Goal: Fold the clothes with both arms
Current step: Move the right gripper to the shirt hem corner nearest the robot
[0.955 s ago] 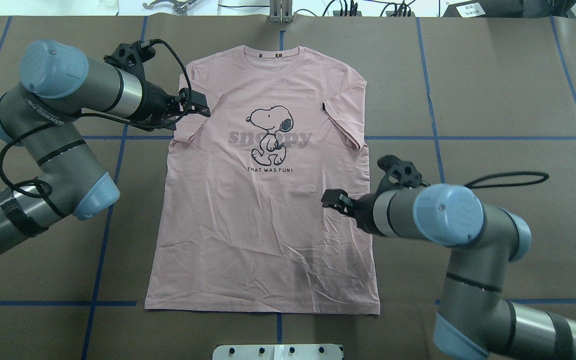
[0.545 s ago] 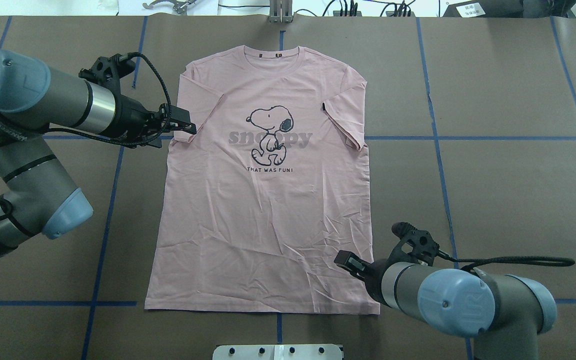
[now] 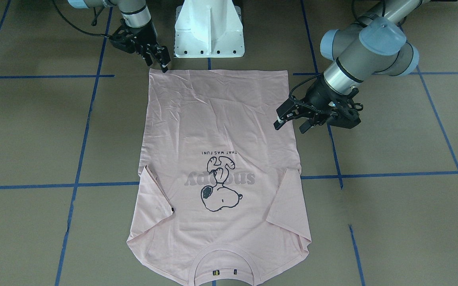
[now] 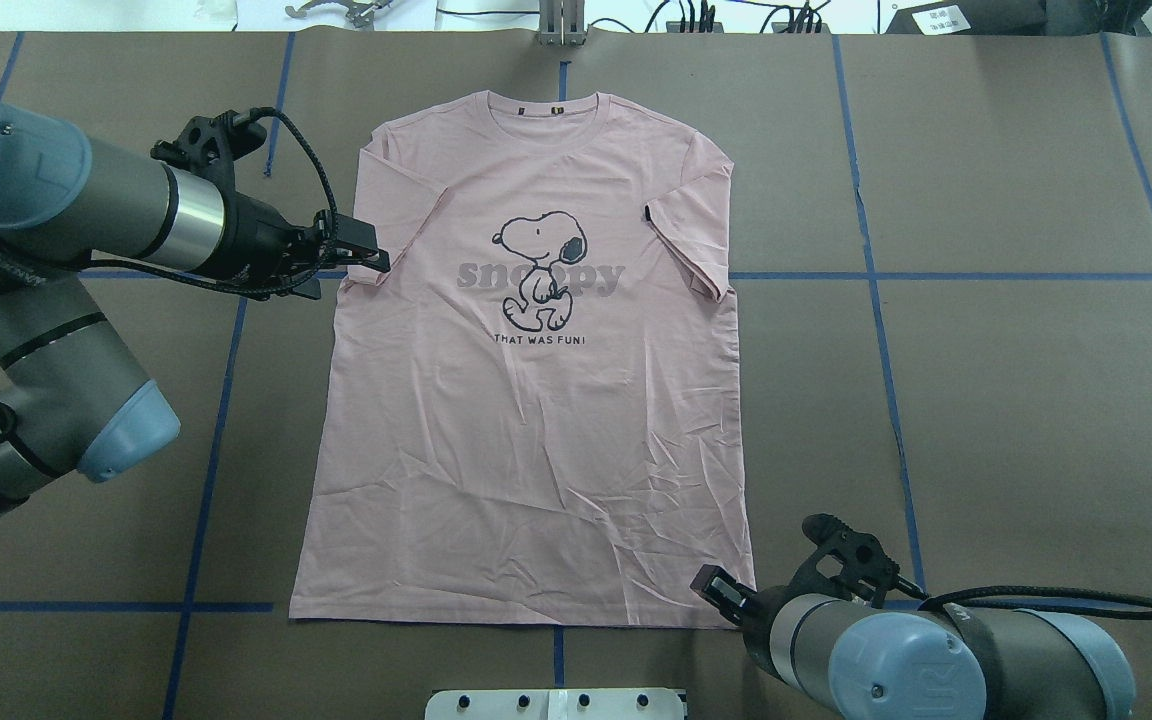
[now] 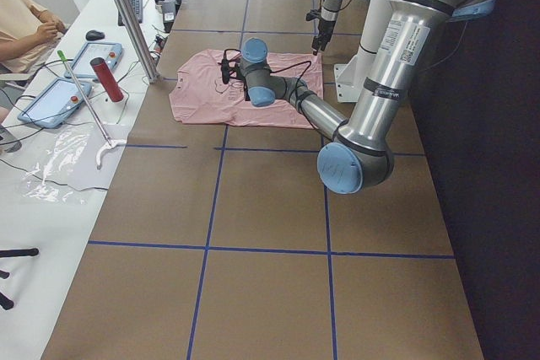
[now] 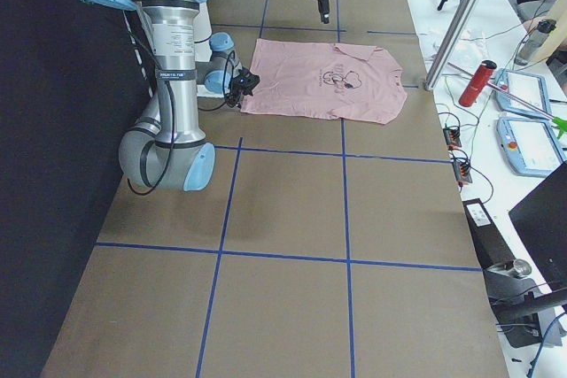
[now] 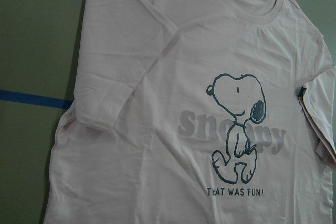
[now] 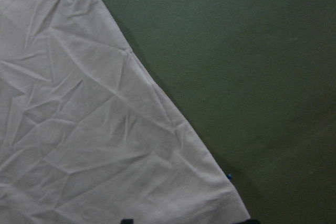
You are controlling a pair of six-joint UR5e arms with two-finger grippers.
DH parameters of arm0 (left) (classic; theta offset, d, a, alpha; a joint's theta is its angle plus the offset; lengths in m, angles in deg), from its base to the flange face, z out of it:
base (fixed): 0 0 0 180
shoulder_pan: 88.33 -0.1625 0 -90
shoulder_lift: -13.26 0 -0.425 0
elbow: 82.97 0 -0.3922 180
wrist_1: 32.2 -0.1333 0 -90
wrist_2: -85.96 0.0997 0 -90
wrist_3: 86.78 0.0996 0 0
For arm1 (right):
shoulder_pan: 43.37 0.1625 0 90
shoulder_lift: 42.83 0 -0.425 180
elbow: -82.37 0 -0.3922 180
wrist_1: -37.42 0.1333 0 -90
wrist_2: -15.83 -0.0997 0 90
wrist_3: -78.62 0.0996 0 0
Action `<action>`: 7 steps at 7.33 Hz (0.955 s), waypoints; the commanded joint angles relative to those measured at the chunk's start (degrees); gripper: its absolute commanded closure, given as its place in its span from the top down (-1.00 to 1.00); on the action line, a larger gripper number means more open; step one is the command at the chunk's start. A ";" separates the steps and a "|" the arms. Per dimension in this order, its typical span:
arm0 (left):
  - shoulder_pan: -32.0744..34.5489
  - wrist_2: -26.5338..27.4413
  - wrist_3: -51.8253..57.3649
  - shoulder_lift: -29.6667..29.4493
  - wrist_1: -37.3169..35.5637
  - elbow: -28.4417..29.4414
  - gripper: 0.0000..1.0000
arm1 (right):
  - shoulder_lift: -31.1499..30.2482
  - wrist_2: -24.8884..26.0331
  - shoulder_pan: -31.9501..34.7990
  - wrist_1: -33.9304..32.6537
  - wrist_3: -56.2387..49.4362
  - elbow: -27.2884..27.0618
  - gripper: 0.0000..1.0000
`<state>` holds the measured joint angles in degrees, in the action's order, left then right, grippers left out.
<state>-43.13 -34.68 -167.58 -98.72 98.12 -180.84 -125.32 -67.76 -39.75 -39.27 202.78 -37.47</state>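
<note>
The light pink T-shirt (image 4: 536, 450) lies flat on the table with its print up, its collar far from the robot and its hem near. It also shows in the front view (image 3: 221, 119) and in both wrist views (image 7: 157, 77) (image 8: 79, 129). My left gripper (image 4: 368, 252) (image 3: 290, 126) hovers open at the hem of the shirt's left sleeve and holds nothing. My right gripper (image 4: 714, 588) (image 3: 158, 63) is open and empty just above the hem's right corner. Cloth lies between its fingertips in the right wrist view.
The brown table cover carries blue tape lines (image 4: 876, 300). The white pedestal (image 3: 209, 28) stands just behind the hem. A side table with tablets and a red bottle (image 5: 107, 79) runs along the far edge, and a person sits there.
My right gripper has moved from the shirt's right side toward the robot, to the hem's right corner. My left gripper has moved from the sleeve's upper part to its hem and has slowed.
</note>
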 commanded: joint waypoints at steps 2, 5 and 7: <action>-0.03 0.05 -0.06 -0.08 0.03 -0.21 0.97 | 0.58 0.01 -0.54 -4.96 0.29 -0.04 0.36; 0.06 0.05 -0.06 0.01 0.03 -0.30 0.97 | 0.58 -0.26 -0.89 -4.96 0.29 0.40 0.36; 0.06 0.05 -0.15 0.09 0.03 -0.30 0.97 | 0.76 -0.35 -1.15 -4.96 0.21 1.27 0.31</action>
<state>-43.07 -34.63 -167.70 -98.66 98.14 -181.13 -124.65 -68.06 -40.77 -44.22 203.06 -36.78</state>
